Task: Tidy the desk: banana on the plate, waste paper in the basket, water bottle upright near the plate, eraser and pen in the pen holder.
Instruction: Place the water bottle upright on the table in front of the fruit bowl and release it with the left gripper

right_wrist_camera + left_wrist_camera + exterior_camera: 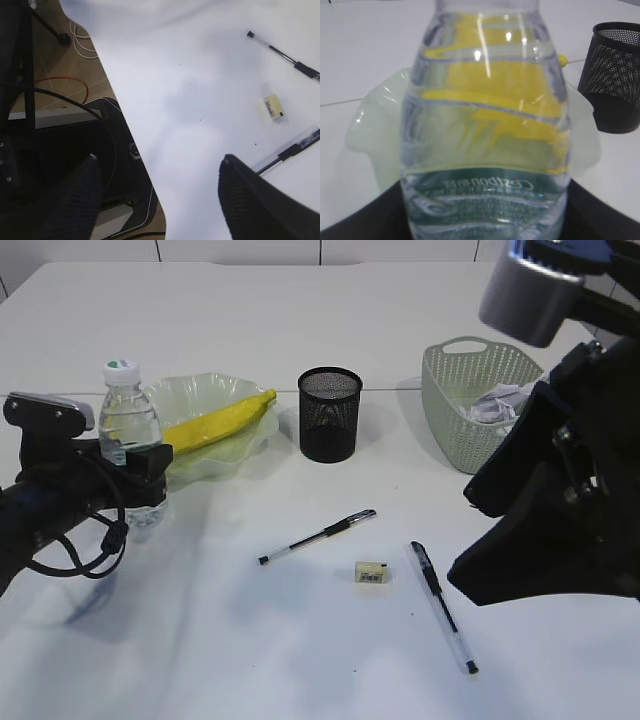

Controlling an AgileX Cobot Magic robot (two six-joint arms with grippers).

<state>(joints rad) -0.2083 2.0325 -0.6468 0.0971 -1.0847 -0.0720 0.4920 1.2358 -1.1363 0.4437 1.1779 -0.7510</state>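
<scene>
1. Bottle (128, 430) stands upright beside the plate (210, 390), my left gripper (135, 462) clasping its lower body; it looks part-full, slick and squashy.
2. Pens (318, 536) and eraser (372, 572) lie mid-table: light, stiff; I'd pinch each pen mid-barrel.
3. Right gripper (160, 190) hangs wide open, empty.

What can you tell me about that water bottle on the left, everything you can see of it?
The water bottle is clear ribbed plastic with a white cap marked green, and holds water up to its shoulder. It stands upright on the white table, just in front of the pale green plate's left edge. The left gripper has its black fingers around the bottle's middle. Through the bottle, the left wrist view shows the yellow banana distorted, and a printed label low on the body.
</scene>
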